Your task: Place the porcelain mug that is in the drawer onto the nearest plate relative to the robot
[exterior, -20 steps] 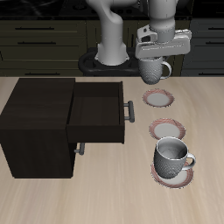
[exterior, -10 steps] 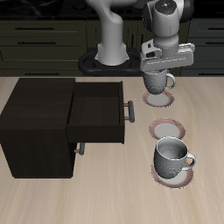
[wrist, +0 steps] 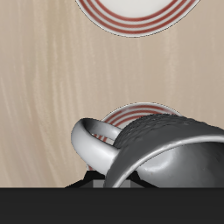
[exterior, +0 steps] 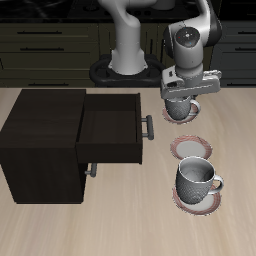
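Observation:
My gripper (exterior: 183,92) is shut on the porcelain mug (exterior: 180,103), grey-white with dotted sides. It holds the mug upright, low over the plate (exterior: 193,114) that lies farthest back, closest to the robot's base. I cannot tell whether the mug touches the plate. In the wrist view the mug (wrist: 171,150) fills the lower part of the frame, its loop handle (wrist: 90,140) sticks out sideways, and the plate's rim (wrist: 131,112) shows beneath it. The dark drawer (exterior: 113,132) stands pulled open with nothing visible inside, its grey bar handle (exterior: 149,127) facing the plates.
A second identical plate (exterior: 192,149) lies bare nearer the table's front edge; it also shows in the wrist view (wrist: 131,13). A third plate (exterior: 199,202) at the front carries an identical mug (exterior: 197,180). The dark cabinet (exterior: 40,145) holds the drawer.
My gripper has come down with the mug, from well above the back plate to just over it, and shifted slightly toward the table's front edge.

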